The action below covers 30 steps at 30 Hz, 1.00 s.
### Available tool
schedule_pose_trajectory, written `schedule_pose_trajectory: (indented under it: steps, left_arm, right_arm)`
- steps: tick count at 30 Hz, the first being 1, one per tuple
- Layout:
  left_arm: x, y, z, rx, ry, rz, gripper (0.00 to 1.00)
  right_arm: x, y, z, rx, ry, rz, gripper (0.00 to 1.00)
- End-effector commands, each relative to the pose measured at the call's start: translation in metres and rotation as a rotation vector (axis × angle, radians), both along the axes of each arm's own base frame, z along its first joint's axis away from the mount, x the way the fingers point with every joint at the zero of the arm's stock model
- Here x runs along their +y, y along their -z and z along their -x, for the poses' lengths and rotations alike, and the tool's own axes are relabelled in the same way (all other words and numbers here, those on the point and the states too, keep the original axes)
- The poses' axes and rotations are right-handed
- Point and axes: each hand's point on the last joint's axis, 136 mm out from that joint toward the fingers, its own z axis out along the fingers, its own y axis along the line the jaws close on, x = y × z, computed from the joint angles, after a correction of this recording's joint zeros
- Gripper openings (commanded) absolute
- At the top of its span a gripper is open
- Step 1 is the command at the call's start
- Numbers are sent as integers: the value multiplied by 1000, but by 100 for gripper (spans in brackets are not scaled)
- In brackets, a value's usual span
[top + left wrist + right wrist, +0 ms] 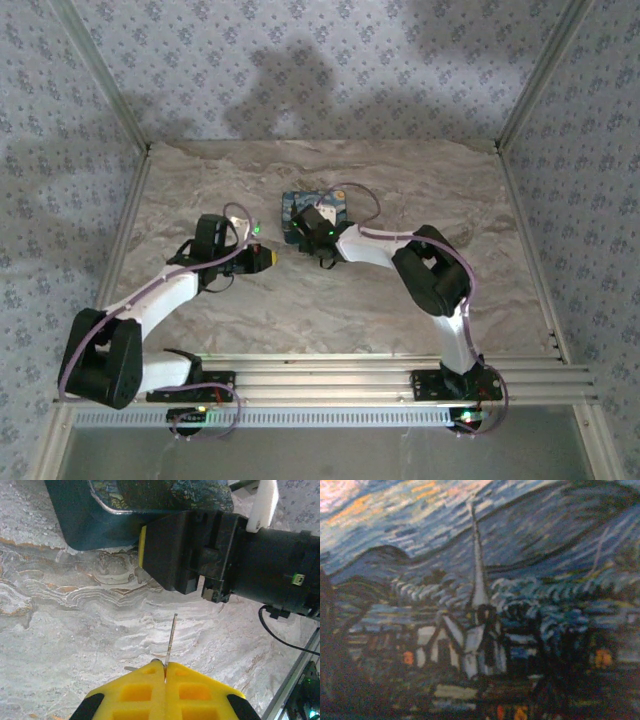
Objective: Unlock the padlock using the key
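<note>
While it cannot be told how wide the right gripper [303,228] stands, the left gripper [165,674], clamped on the key [171,640], aims the blade straight at it beside the painted box [80,515].

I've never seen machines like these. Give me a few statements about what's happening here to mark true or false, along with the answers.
1. The left pincer is shut on a thin metal key. True.
2. The key's tip is buried in a lock. False: the tip is bare, above the table.
3. The right pincer is over by the blue painted box. True.
4. The table is plain white. False: it is marbled in beige and grey.
</note>
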Motion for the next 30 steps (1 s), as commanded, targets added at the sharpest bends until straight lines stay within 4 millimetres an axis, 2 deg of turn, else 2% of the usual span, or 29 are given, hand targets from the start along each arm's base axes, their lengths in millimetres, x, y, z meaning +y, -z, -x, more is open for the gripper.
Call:
schedule_pose_trajectory:
  steps: [1, 4, 10, 14, 18, 25, 30]
  left_arm:
    - [-4, -8, 7, -33, 35, 17, 0]
    - [-2, -8, 9, -34, 32, 14, 0]
    - [-1, -11, 11, -47, 30, 13, 0]
    - [0, -12, 12, -52, 25, 10, 0]
    - [1, -12, 13, -60, 20, 9, 0]
    - [2, -13, 17, -85, 21, 8, 0]
    - [0, -15, 22, -124, 43, -9, 0]
  right_arm:
    - [-3, 3, -6, -9, 26, 34, 49]
    - [-2, 5, -7, -5, 21, 40, 46]
    - [-1, 13, -9, 16, 21, 38, 45]
    - [1, 12, -9, 22, 12, 29, 33]
    - [2, 4, -9, 19, -5, 34, 23]
    - [5, -14, 1, 52, -58, -1, 17]
    - [7, -31, 13, 81, -102, -57, 7]
